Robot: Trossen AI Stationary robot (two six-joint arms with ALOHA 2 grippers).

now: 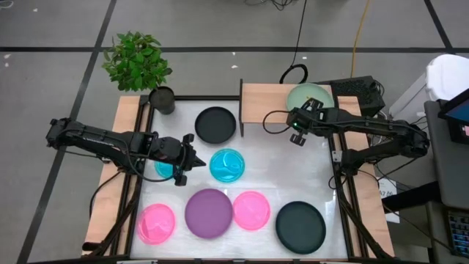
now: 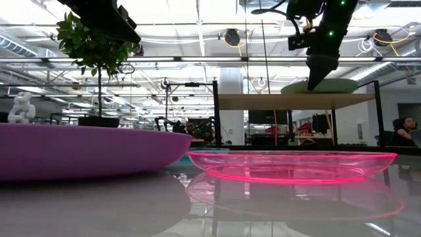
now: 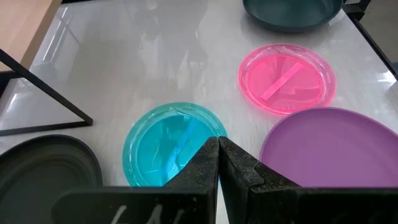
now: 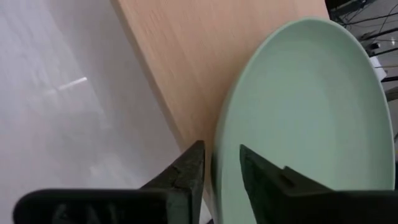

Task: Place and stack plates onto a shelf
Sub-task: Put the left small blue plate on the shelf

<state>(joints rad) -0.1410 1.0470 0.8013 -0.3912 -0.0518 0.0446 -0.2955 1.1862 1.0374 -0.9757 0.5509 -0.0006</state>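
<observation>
The round sage-green plastic plate (image 1: 306,95) lay on the small light-wood shelf (image 1: 260,103) at the counter's far right corner; the right gripper (image 4: 219,163), jaws parted astride its rim, should lift clear without dragging it; the left gripper (image 3: 217,163), jaws pressed together, hovered above a translucent cyan plate (image 3: 163,143).

The shelf (image 1: 267,103) stands at the back of the table (image 1: 308,169), right of the middle. One plate (image 1: 308,96) lies on its right part, with the right tool (image 1: 306,111) at its near rim. The other plates lie on the table: one left of the shelf, the rest nearer the front. The left tool (image 1: 185,160) is over the table's left part. The plant (image 1: 138,62) stands at the back left corner.
</observation>
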